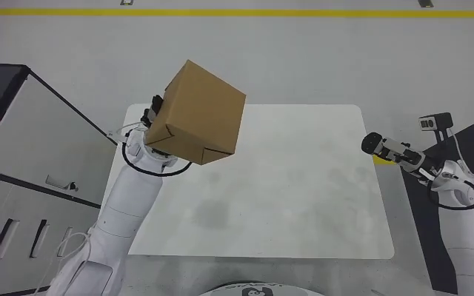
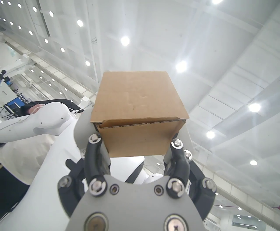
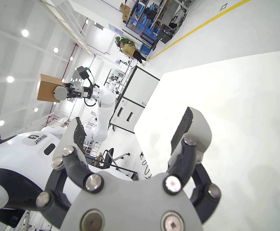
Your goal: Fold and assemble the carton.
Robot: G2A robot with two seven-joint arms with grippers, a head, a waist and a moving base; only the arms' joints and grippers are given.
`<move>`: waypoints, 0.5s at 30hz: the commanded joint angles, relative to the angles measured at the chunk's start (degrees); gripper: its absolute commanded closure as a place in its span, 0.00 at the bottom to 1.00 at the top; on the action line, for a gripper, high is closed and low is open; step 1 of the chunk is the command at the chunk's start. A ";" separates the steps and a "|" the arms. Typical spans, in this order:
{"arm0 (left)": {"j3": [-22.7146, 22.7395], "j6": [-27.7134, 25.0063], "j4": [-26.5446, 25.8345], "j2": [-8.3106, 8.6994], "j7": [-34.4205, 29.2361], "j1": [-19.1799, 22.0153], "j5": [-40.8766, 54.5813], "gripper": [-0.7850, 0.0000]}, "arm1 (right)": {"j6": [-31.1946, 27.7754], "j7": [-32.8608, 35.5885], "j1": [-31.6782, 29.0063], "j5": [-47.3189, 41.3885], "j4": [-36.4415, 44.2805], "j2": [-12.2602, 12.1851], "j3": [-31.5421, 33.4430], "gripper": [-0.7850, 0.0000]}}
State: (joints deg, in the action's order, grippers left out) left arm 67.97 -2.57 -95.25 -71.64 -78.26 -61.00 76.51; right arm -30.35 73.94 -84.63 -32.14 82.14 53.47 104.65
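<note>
Above the far left corner of the surface (image 1: 296,214), the left gripper (image 2: 133,136) holds the brown carton (image 1: 196,111) up in the air, tilted, its fingers (image 2: 79,130) clamped on two opposite sides near one end. At the right edge of the surface, the right gripper (image 1: 372,143) hangs well apart from the carton, its fingers (image 3: 200,129) spread wide and empty.

"What was the room like?"
"Pale floor (image 1: 296,59), a yellow line (image 1: 237,12) across it, round lights (image 2: 125,41) in a high white ceiling (image 2: 164,28)."
"Furniture?"
"A white cabinet (image 1: 44,140) stood beside the bench (image 1: 296,185), with blue racks (image 3: 140,19) farther off."
</note>
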 commanded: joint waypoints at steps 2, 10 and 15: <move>1.17 -0.67 0.04 0.61 1.35 1.23 -11.71 1.00 | 0.00 0.00 0.00 0.00 0.00 0.00 0.00 0.00; 3.44 -0.99 -1.81 2.04 5.37 3.36 -34.35 1.00 | 0.00 0.00 0.00 0.00 0.00 0.00 0.00 0.00; 3.44 -0.99 -1.81 2.04 5.37 3.36 -34.35 1.00 | 0.00 0.00 0.00 0.00 0.00 0.00 0.00 0.00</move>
State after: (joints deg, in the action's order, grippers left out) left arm 71.41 -3.56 -97.07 -69.59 -72.89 -57.65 42.24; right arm -30.35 73.94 -84.63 -32.14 82.14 53.47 104.65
